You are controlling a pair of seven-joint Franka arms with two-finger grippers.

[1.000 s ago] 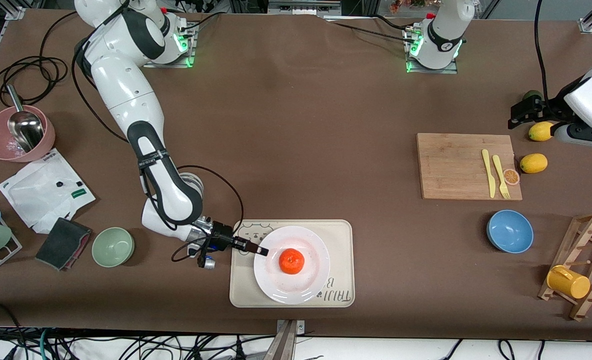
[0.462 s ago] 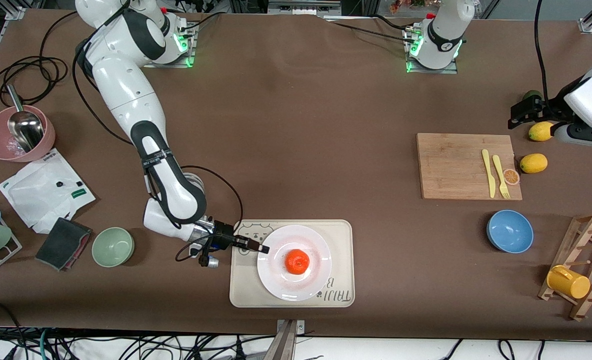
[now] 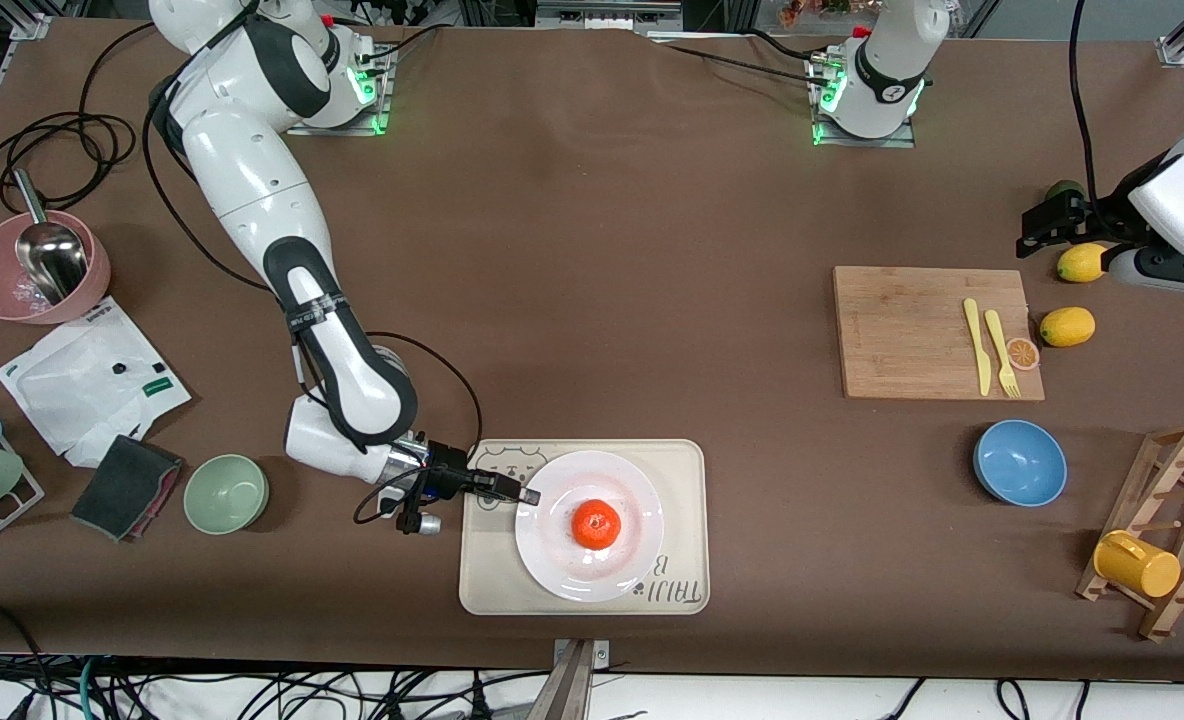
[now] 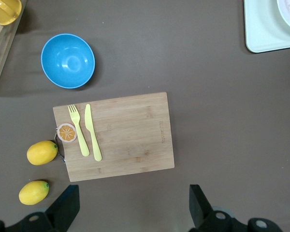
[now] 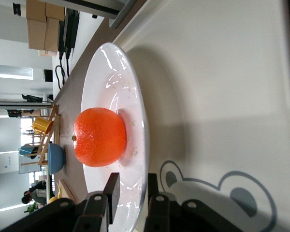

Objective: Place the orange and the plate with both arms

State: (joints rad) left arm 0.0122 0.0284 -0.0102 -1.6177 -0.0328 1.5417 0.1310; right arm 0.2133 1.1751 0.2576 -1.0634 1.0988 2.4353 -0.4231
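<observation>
On the tray (image 3: 677, 470), right hand (image 3: 524, 494) releases plate (image 3: 552, 570) rim; orange (image 3: 596, 524) stem up.

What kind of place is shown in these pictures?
Probably a robotics lab set up as a mock kitchen: a brown-covered table with bolted arm bases, loose cables at its edge, and tableware like the plate and cutting board.

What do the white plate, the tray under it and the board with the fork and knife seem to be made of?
The plate looks like glazed ceramic or glossy melamine: it shows bright highlights. The tray seems matte cream plastic, with a printed bear and lettering. The cutting board looks like bamboo or wood, with pale grain strips and a dull finish.
</observation>
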